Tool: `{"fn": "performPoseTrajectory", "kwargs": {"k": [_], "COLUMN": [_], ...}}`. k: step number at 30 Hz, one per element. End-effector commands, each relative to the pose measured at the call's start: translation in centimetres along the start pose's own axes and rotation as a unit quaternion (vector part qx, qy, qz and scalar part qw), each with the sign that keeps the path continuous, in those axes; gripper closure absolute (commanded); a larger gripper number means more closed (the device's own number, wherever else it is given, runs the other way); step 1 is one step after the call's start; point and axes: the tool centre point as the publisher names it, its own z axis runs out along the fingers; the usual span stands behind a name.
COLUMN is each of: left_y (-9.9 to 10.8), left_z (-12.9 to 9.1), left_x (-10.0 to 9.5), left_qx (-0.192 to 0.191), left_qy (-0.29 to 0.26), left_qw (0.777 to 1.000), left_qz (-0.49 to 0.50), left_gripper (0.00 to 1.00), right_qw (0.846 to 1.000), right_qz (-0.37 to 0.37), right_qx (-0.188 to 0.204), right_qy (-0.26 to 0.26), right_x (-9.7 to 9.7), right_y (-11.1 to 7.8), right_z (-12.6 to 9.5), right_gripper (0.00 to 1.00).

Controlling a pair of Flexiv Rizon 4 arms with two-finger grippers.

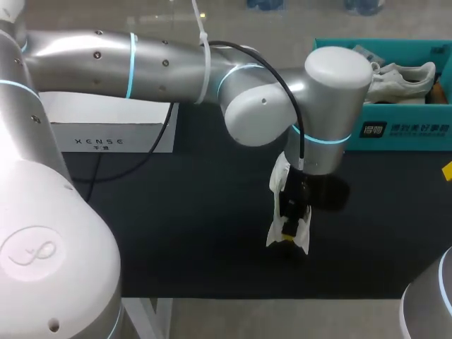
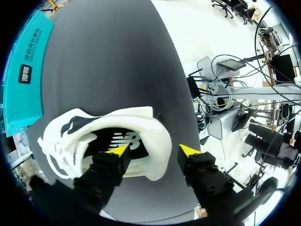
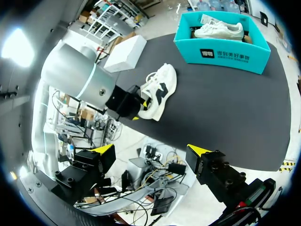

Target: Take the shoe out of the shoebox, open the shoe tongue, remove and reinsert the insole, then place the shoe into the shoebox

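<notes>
A white shoe (image 2: 141, 122) with black side patches lies on the black mat (image 1: 198, 233) near the table's front, its dark insole (image 2: 127, 141) showing through the opening. My left gripper (image 2: 153, 150) straddles the heel collar. One yellow-tipped finger (image 2: 117, 151) is inside the shoe. The other finger (image 2: 189, 150) is outside the heel, with a small gap to it. From above, the left gripper (image 1: 290, 227) hides most of the shoe (image 1: 305, 239). My right gripper (image 3: 151, 149) hangs open and empty beyond the table's front edge, far from the shoe (image 3: 160, 87).
A teal shoebox (image 1: 402, 134) stands at the back right with a second white shoe (image 1: 402, 79) inside it. A white box (image 1: 113, 134) sits at the back left. The left arm (image 1: 176, 63) spans the table's back from the left.
</notes>
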Motion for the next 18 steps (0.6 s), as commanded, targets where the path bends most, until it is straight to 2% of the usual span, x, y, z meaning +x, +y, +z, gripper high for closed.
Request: {"fn": "performPoseTrajectory", "kwargs": {"k": [1,13,18], "left_y": [0.0,-0.2,0.5], "left_z": [0.0,-0.2,-1.5], "left_x": [0.3,0.9,0.8], "left_qx": [0.001,0.008,0.013], "left_qy": [-0.003,0.002,-0.005], "left_qw": [1.0,1.0,0.999], "left_qz": [0.001,0.023,0.038], "left_gripper": [1.0,1.0,1.0], "right_qw": [0.999,0.999,0.999], "right_qz": [0.001,0.001,0.001], "right_qx": [-0.036,-0.036,-0.036], "right_qy": [-0.002,-0.002,-0.002], "right_x": [0.1,0.1,0.1], "right_y": [-0.9,-0.9,-0.9], "right_z": [0.1,0.1,0.1], "right_gripper": [0.0,0.0,0.0]}}
